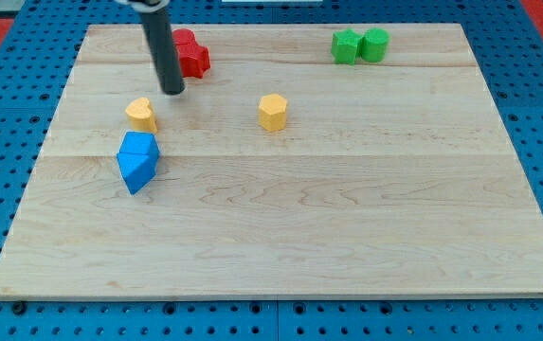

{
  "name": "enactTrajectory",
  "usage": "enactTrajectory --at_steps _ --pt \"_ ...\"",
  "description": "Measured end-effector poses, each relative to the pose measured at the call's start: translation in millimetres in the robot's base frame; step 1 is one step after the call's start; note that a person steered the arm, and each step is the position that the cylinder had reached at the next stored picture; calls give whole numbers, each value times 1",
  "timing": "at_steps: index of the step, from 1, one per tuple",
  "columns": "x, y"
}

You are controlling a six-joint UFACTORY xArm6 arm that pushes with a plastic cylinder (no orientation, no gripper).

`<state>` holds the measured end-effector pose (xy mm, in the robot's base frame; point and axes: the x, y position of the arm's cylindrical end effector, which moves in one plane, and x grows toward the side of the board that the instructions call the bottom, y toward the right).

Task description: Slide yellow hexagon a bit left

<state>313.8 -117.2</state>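
Blue block [138, 161] nearest the camera. Yellow hexagon [272, 111] at four o'clock from my tip [172, 92]; tip bare, touching nothing, on hexagon's wrong side.

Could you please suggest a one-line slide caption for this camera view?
My tip rests near the red block, well left of the yellow hexagon on the wooden board.

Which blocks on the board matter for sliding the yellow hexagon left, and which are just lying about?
In the job:
yellow hexagon, mid-board
my tip, to the hexagon's left, between the red block and the yellow heart

Lying about:
yellow heart
red block
blue block
two green blocks, top right
wooden board
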Motion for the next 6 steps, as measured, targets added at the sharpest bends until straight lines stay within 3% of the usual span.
enactTrajectory --at_steps 1,3,6 --pt "3 79" --pt "41 184" --pt "69 73"
